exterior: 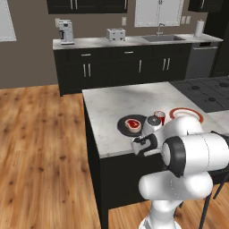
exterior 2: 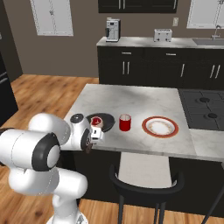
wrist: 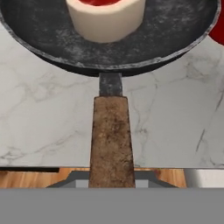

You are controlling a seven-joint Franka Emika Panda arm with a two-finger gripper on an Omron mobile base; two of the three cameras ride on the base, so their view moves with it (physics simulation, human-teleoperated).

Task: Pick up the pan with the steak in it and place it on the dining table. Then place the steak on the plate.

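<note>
Marble dining table (exterior: pixel 112 107) bears pan (exterior: pixel 129 125), wood floor (exterior: pixel 40 147) around.

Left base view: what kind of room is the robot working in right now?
A home kitchen, by the look of it: a long counter with a steel sink and a white toaster, a black cooktop, and a marble-topped dining table standing on a wood floor.

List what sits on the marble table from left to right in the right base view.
pan with the steak in it → red cup → plate
</note>
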